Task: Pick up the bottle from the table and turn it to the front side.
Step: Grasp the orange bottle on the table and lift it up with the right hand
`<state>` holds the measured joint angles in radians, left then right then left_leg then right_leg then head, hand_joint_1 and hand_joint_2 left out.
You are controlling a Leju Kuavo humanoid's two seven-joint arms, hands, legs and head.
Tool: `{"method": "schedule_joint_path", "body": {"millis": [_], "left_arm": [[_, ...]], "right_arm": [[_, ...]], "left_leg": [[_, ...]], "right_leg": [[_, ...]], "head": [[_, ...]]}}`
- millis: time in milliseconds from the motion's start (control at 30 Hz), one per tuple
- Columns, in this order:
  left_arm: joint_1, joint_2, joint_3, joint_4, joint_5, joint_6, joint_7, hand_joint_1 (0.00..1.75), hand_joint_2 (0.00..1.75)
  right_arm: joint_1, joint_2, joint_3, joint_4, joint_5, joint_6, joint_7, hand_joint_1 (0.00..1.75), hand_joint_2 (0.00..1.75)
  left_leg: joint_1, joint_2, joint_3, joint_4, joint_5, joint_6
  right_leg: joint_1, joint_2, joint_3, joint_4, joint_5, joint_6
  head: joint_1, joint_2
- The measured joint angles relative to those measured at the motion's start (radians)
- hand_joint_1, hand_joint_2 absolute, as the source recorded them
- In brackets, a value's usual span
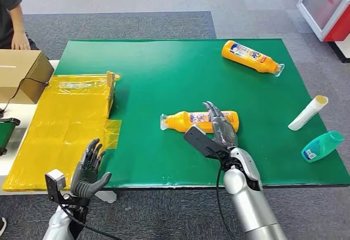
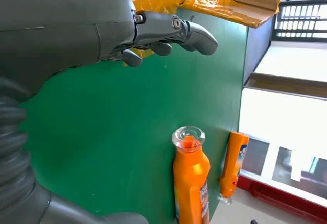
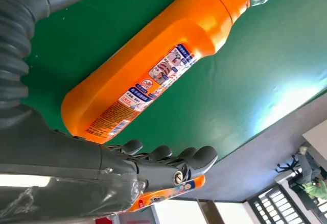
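Orange bottle (image 1: pixel 200 121) lay flat mid-mat, cap toward 9 o'clock. Right hand (image 1: pixel 221 126) hovered over its base end, fingers apart, holding nothing; left hand (image 1: pixel 88 169) idle and released. Rigid, smooth plastic (probably slippery): take it mid-body.

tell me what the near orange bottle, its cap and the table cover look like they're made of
Near orange bottle: probably glossy opaque plastic, since light glints off its smooth body beside a printed label. Cap: clear hard plastic, as the orange neck shows through. Table cover: smooth, slightly glossy green sheet, maybe plastic or vinyl; hard to tell.
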<state>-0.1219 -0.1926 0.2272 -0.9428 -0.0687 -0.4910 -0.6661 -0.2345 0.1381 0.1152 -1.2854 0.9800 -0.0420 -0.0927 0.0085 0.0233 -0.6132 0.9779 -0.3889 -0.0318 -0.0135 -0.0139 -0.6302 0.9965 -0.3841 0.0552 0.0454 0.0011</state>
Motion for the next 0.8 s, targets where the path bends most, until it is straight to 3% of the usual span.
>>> {"method": "schedule_joint_path", "body": {"millis": [300,800], "left_arm": [[-0.008,0.005,-0.008,0.018,0.005,-0.003,0.0,0.0,1.75],[-0.06,0.016,-0.073,0.078,0.027,-0.01,0.0,0.0,1.75]], "right_arm": [[-0.05,-0.012,0.0,0.081,0.031,0.01,0.031,0.0,1.75],[-0.406,-0.093,0.015,0.614,0.261,0.055,0.163,0.0,1.75]], "left_leg": [[0.0,0.0,0.0,0.0,0.0,0.0],[-0.001,0.0,0.0,0.0,0.003,0.0]], "right_leg": [[0.0,0.0,0.0,0.0,0.0,0.0],[-0.001,0.0,0.0,0.0,0.003,0.001]], "head": [[0.0,0.0],[0.0,0.0]]}}
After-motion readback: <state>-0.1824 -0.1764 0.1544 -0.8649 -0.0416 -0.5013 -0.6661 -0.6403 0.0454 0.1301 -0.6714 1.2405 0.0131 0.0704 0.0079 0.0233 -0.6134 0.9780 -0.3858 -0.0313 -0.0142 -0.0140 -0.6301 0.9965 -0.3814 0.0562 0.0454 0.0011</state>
